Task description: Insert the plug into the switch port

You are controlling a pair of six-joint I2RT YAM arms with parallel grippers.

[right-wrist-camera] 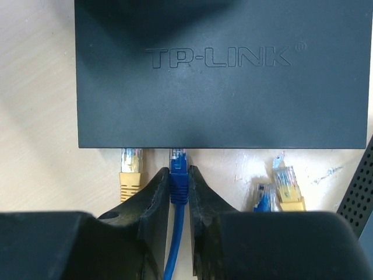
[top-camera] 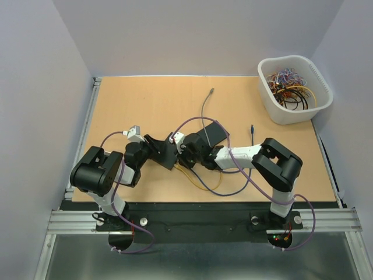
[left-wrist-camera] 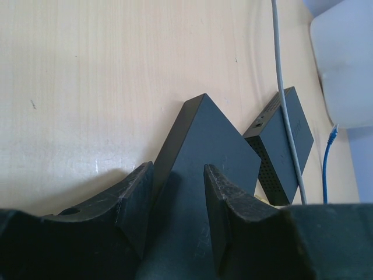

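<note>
One embossed mark, TP-LINK, is showing across the top of the black switch [right-wrist-camera: 221, 76]. Four plugs are sitting along its front edge. The right gripper [right-wrist-camera: 178, 178] is pinching the blue plug [right-wrist-camera: 178, 169] between its fingers, tip touching the port face. A yellow plug [right-wrist-camera: 131, 172] just beside it is meeting that face too, while a loose blue plug [right-wrist-camera: 265, 197] and a loose yellow plug [right-wrist-camera: 287, 188] are lying apart. The left gripper [left-wrist-camera: 179, 170] is pressing its fingers against both sides of the switch's corner. One grey cable [left-wrist-camera: 282, 76] is crossing a second black box [left-wrist-camera: 282, 146] nearby. One white bin [top-camera: 278, 109] of tangled cables is standing at the far right of the light wooden table [top-camera: 151, 99], pale walls enclosing it.
</note>
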